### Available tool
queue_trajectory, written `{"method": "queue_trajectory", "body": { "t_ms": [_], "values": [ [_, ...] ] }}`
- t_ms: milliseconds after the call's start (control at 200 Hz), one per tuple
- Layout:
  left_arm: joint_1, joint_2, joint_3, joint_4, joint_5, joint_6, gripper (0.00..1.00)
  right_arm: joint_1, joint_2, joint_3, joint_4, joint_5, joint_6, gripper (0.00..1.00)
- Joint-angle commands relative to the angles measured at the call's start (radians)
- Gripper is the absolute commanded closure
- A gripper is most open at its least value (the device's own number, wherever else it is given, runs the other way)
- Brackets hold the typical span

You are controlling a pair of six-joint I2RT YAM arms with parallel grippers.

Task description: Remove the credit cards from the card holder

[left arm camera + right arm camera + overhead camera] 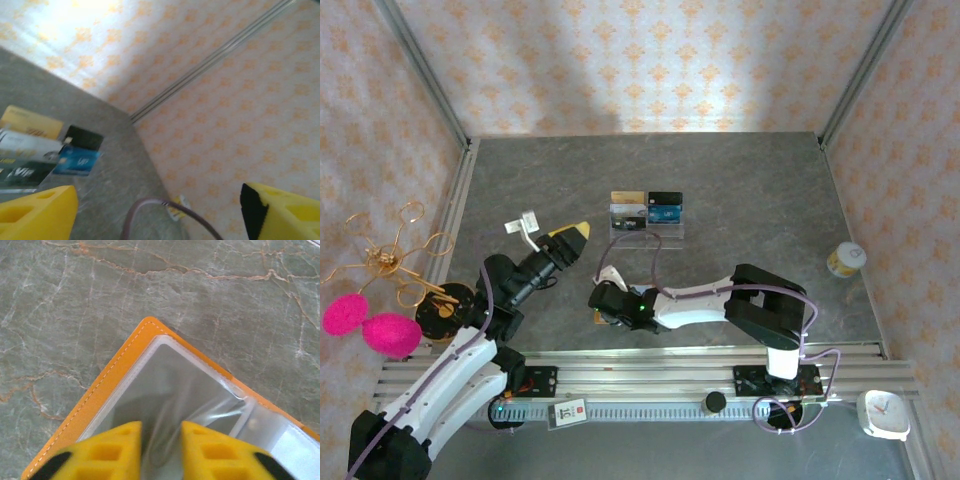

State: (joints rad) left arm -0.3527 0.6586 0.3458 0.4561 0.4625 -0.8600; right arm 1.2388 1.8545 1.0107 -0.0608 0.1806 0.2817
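Cards (647, 208) on stand (650, 233) beyond; right hand (161, 434) closing over card holder (97, 385) sleeve; left hand (160, 215) wide open, empty.

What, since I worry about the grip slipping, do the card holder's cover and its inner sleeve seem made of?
The card holder has a cover that looks like orange leather or imitation leather, matte, with stitching along its edge. The inner sleeve looks like clear, glossy plastic film: it shows glare and wrinkles.

Only 'VIP' is legible: the rest of the credit cards' (647, 209) lettering is blurred, the rail label (569, 412) too small.
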Motion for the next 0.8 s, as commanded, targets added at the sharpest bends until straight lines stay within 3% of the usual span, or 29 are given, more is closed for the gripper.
{"method": "queue_trajectory", "body": {
  "t_ms": [0,135,340,460,626,796],
  "values": [
    [-0.001,-0.004,-0.009,-0.124,-0.018,0.042,0.24,-0.005,0.021,-0.076,-0.07,0.007,0.018,0.88],
    [-0.011,0.009,-0.057,-0.165,-0.031,0.053,0.41,-0.008,-0.066,-0.142,0.041,0.002,0.01,1.0],
    [-0.066,0.078,-0.143,-0.155,-0.074,0.034,0.79,-0.042,-0.209,-0.258,0.23,-0.085,0.033,1.0],
    [-0.147,0.136,-0.161,-0.142,-0.137,0.03,0.84,-0.059,-0.25,-0.289,0.262,-0.119,0.066,1.0],
    [-0.222,0.253,-0.146,-0.159,-0.185,0.03,1.0,-0.06,-0.272,-0.315,0.277,-0.116,0.121,1.0],
    [-0.254,0.323,-0.135,-0.204,-0.215,0.026,1.0,-0.059,-0.302,-0.339,0.285,-0.09,0.152,1.0]
  ]
}}
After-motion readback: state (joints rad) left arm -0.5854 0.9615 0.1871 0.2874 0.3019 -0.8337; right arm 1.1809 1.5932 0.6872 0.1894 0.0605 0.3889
